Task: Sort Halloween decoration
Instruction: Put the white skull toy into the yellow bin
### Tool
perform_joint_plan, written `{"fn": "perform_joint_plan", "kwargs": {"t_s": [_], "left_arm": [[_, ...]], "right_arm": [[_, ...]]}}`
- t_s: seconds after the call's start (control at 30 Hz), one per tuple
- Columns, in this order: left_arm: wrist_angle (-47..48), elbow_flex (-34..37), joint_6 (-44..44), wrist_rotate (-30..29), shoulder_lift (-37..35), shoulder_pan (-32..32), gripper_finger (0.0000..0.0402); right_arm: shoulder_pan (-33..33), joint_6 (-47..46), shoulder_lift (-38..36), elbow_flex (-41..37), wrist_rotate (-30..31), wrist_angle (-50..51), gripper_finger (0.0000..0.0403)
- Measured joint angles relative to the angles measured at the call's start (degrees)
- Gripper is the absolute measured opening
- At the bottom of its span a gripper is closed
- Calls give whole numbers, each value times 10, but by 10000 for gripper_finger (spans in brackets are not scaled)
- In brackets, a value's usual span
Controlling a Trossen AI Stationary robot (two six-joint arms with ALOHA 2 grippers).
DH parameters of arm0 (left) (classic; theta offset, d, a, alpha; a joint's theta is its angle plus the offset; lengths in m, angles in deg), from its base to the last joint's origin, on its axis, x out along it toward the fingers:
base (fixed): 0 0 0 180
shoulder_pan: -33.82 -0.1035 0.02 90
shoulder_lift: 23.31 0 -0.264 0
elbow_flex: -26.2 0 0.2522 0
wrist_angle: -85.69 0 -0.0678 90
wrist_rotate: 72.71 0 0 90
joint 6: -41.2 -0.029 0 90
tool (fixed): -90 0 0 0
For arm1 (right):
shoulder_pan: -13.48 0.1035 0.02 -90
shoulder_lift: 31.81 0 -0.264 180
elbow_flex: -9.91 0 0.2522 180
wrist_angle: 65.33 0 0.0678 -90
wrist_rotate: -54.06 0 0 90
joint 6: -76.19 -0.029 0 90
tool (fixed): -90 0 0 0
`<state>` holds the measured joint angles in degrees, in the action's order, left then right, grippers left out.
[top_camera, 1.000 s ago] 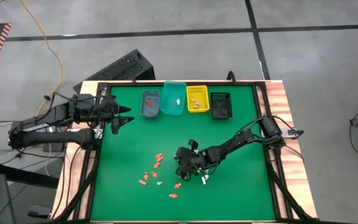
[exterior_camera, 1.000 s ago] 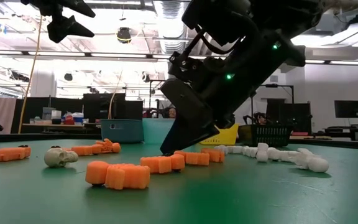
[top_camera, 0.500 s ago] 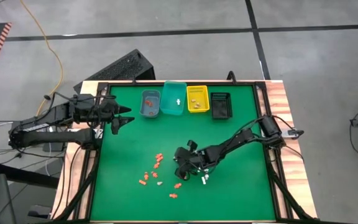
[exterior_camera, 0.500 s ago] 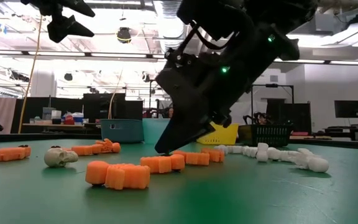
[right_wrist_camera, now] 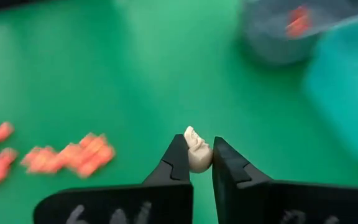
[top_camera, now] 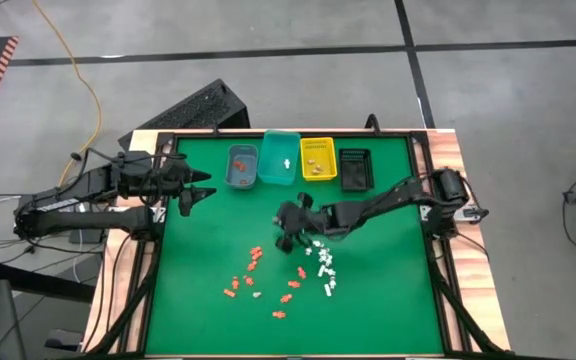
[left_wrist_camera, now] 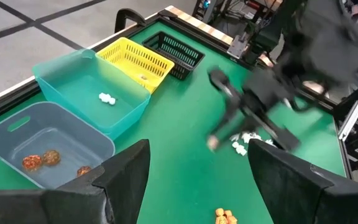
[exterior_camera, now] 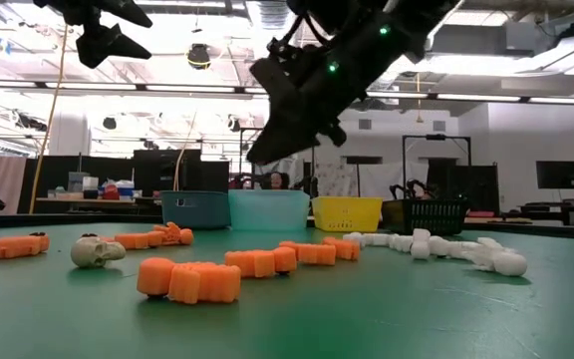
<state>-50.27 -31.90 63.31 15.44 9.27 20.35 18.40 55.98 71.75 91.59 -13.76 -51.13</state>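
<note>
The Halloween decoration lies loose on the green table: orange pieces (top_camera: 252, 274), white bone-like pieces (top_camera: 324, 266) and a small skull (exterior_camera: 96, 249). My right gripper (right_wrist_camera: 201, 152) hangs above the table's middle (top_camera: 290, 228), shut on one small cream skull-like piece (right_wrist_camera: 197, 151). It is nearer than the bins and above the loose pieces. My left gripper (left_wrist_camera: 197, 168) waits open at the far left (top_camera: 204, 186), high above the table, with nothing between its fingers. My right gripper pinches the cream skull-like piece (right_wrist_camera: 196, 144) between its two fingertips (right_wrist_camera: 178, 155). Part of the piece sticks out past the tips. The fingers slant downward toward the table's left and far side. The piece is lifted clear of the table.
Along the far edge stand a grey-blue bin (top_camera: 242, 168) with orange pieces in it, a teal bin (top_camera: 280, 158) with a white piece, a yellow bin (top_camera: 317, 160) and a black basket (top_camera: 355, 170). A raised black rim (top_camera: 446, 150) frames the table.
My right gripper has risen from among the loose pieces near the table's middle. It has gone toward the far edge and the bins, and now hangs well clear of the surface. The pieces on the table have stayed where they were.
</note>
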Motion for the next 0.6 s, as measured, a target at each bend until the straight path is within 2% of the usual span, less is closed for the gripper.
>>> {"fn": "perform_joint_plan", "kwargs": {"t_s": [0.17, 0.37, 0.6], "left_arm": [[-1, 0, -5, 0, 0, 0, 261], [-2, 0, -8, 0, 0, 0, 261], [-2, 0, -19, -9, 0, 0, 261]], "right_arm": [[-72, 54, -56, 0, 1, 45, 30], [-168, 72, -106, 1, 3, 107, 30], [-252, 72, -109, 0, -10, 173, 34]]}}
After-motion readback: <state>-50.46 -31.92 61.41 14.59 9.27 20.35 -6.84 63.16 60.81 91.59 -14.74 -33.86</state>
